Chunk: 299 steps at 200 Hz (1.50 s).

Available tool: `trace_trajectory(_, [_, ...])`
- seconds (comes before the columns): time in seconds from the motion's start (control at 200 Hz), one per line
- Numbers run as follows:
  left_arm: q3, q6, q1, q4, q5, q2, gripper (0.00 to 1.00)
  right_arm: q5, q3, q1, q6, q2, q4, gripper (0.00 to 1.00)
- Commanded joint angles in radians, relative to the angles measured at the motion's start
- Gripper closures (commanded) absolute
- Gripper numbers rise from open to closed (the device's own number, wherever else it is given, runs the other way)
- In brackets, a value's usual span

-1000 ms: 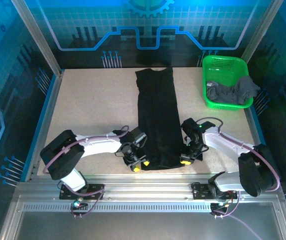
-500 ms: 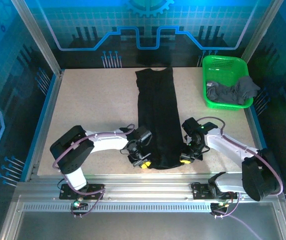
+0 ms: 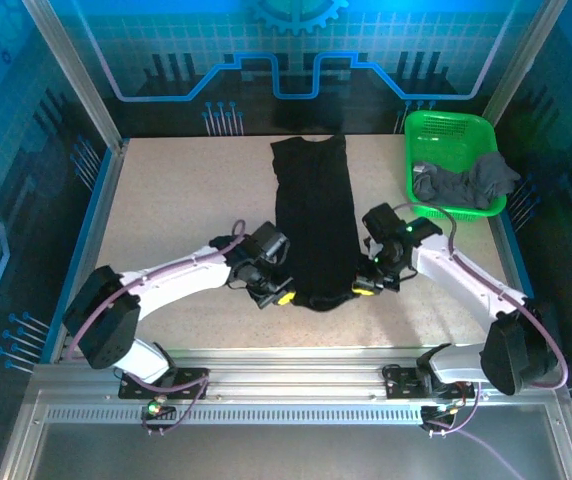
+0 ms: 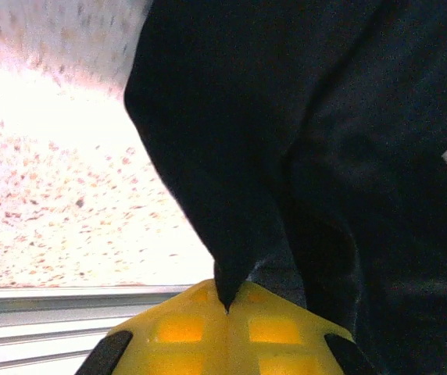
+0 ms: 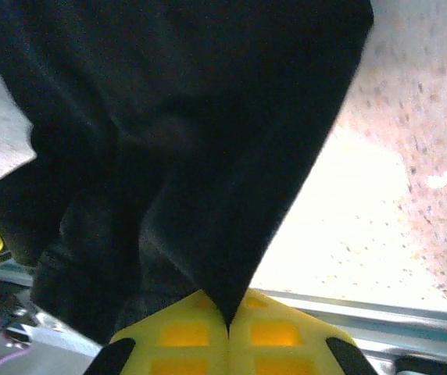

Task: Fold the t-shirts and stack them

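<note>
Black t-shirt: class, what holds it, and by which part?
Both hold the black t-shirt: the left end effector pinches its near left corner, the right end effector its near right corner.

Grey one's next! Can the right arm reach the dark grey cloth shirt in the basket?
Probably not yet: its jaws are shut on the black cloth t-shirt; otherwise the way looks free.
</note>
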Motion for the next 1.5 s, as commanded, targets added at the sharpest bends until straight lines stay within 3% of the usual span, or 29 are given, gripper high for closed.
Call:
trace_trajectory(0.0, [0.07, 0.025, 0.078, 0.0, -0.024, -0.004, 1.0, 0.014, 0.108, -0.041, -0.021, 0.08, -0.028, 1.0])
trace_trajectory(0.235, [0.305, 0.118, 0.207, 0.032, 0.001, 0.178, 1.0, 0.004, 0.379, -0.137, -0.047, 0.299, 0.003, 1.0])
trace_trajectory(0.465, [0.497, 0.184, 0.304, 0.029, 0.02, 0.345, 1.0, -0.008, 0.659, -0.169, -0.087, 0.538, 0.017, 1.0])
trace_trajectory(0.935, [0.815, 0.26, 0.408, 0.08, 0.06, 0.683, 0.98, -0.031, 1.099, -0.249, -0.099, 0.968, -0.036, 1.0])
trace_trajectory(0.965, [0.834, 0.265, 0.413, 0.072, 0.063, 0.705, 0.92, -0.055, 1.126, -0.253, -0.108, 1.004, -0.031, 0.92])
trace_trajectory(1.02, [0.866, 0.277, 0.419, 0.051, 0.061, 0.726, 0.72, -0.1, 1.178, -0.259, -0.13, 1.043, -0.025, 0.69])
trace_trajectory(1.095, [0.855, 0.302, 0.419, 0.038, 0.023, 0.701, 0.54, -0.081, 1.234, -0.259, -0.178, 1.046, -0.054, 0.52])
trace_trajectory(1.185, [0.766, 0.327, 0.404, 0.062, -0.038, 0.59, 0.42, -0.042, 1.188, -0.269, -0.204, 0.966, -0.057, 0.44])
trace_trajectory(1.3, [0.548, 0.311, 0.361, 0.085, -0.115, 0.398, 0.4, 0.024, 0.991, -0.271, -0.221, 0.782, -0.025, 0.41])
trace_trajectory(1.49, [0.081, 0.006, 0.279, 0.31, -0.034, 0.203, 0.43, -0.025, 0.425, -0.274, -0.138, 0.472, 0.187, 0.44])
